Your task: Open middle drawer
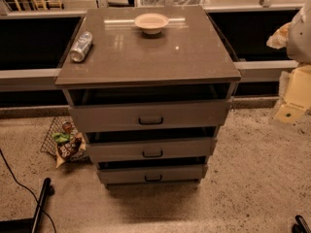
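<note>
Our pale gripper (301, 224) peeks in at the right; the grey, dark-handled middle drawer (151, 149) sits well apart, down-left of it. We cannot tell its grip.

Grey cabinet (146, 57) stands centre frame with three stacked drawers. Middle drawer (121, 150) has dark handle (152, 154) at centre of its front and dark gap above. Top drawer (107, 118) and bottom drawer (121, 174) look alike. Bowl (151, 22) sits upright at rear of cabinet top; can (81, 46) lies on its side near left edge. Wire basket (54, 136) holding snack bags rests on floor, left of drawers. Gripper (294, 98) hangs at right frame edge, well apart from cabinet.
</note>
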You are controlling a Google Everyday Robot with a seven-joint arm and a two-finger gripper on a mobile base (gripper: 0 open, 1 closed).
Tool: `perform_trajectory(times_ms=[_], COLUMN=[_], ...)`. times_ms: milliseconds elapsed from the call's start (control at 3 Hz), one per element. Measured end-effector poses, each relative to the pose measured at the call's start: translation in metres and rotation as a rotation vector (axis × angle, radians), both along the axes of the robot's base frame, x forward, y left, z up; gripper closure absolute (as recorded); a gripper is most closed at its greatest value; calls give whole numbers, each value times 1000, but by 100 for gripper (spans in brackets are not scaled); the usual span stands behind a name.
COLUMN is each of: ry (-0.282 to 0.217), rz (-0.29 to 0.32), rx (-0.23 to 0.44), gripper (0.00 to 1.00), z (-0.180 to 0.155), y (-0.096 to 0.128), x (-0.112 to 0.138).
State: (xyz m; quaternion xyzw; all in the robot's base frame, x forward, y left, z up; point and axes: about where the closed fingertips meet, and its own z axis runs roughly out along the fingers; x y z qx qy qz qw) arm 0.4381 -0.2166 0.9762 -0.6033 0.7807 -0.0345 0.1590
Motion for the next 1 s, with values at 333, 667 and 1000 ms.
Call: perform_trajectory(times_ms=[333, 667, 1000], ry=[0, -43, -78], rz=[0, 39, 125], rx=[0, -32, 4], gripper=[0, 0, 0], z=[0, -12, -43], y=[0, 6, 15], x=[0, 5, 21])
